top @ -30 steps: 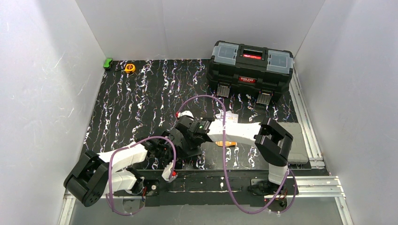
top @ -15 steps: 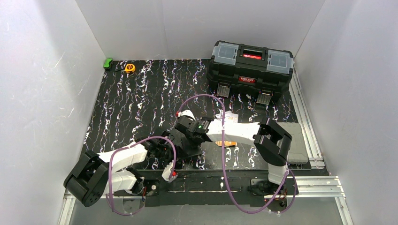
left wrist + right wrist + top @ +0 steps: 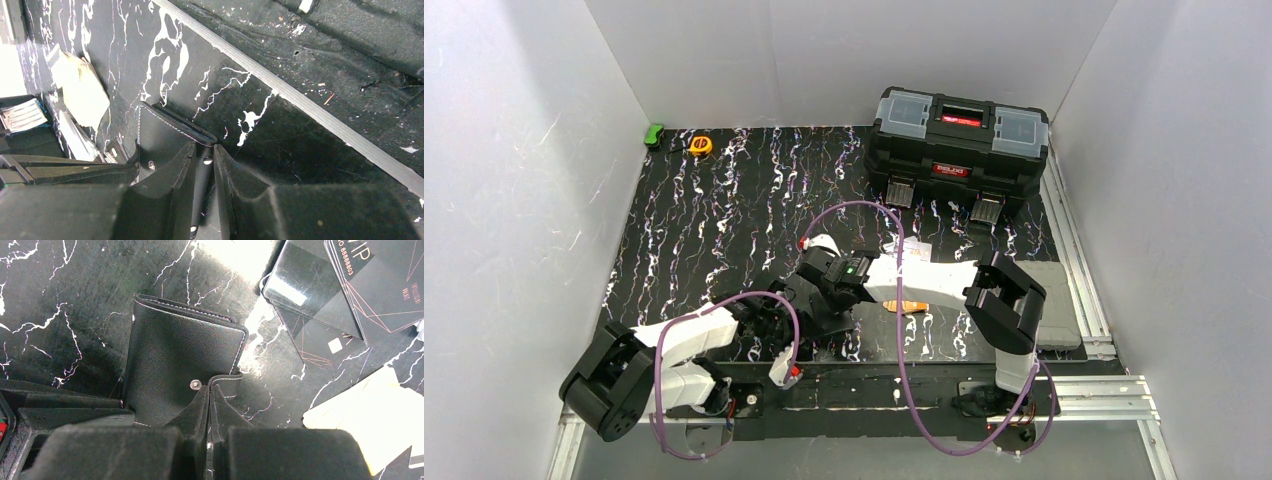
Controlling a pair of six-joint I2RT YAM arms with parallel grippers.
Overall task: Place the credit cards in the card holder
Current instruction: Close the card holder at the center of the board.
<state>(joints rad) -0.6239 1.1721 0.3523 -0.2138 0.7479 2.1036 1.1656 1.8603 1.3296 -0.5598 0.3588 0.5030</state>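
Near the bench [image 3: 75,290] front edge, grainy stitched black leather card holder [image 3: 180,365], right gripper [image 3: 209,405] pinched on its clasp tab [image 3: 230,385], left gripper [image 3: 204,170] narrow, clamping its edge (glossy rectangular credit cards [image 3: 350,300] just beside)

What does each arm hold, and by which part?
The small black leather card holder: right jaws pinch its clasp tab, left jaws clamp its edge.

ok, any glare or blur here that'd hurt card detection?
Right wrist: hard glare on the black marbled table beside the black leather square card holder, white reflection on the glossy black plastic cards, right fingers soft. Left wrist: left edge blown out, left fingers blurred. Top external: even light, sharp, cards mostly hidden under the right arm.
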